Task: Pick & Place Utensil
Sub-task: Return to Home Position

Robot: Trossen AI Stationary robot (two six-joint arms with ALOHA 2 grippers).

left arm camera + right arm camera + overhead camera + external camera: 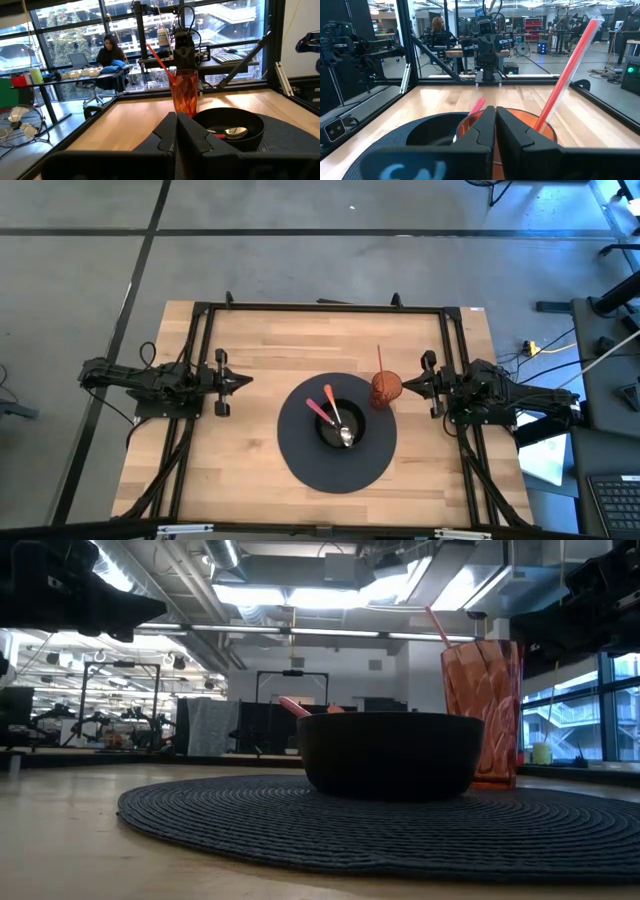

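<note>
A black bowl (337,426) stands on a round dark woven placemat (300,460). In it lie two metal-headed utensils (346,437), their pink and orange handles leaning on the rim. An orange tumbler (386,389) with a red straw (380,360) stands at the mat's far right edge. My left gripper (246,380) hovers shut at the table's left, pointing toward the tumbler. My right gripper (403,387) hovers shut just right of the tumbler; whether it touches, I cannot tell. The left wrist view shows bowl (230,129), spoon (235,132) and tumbler (184,92).
A black metal frame (320,307) runs around the wooden table (260,350). Bare wood lies between my left gripper and the mat and along the far side. Beyond the table a person (111,50) sits at a desk.
</note>
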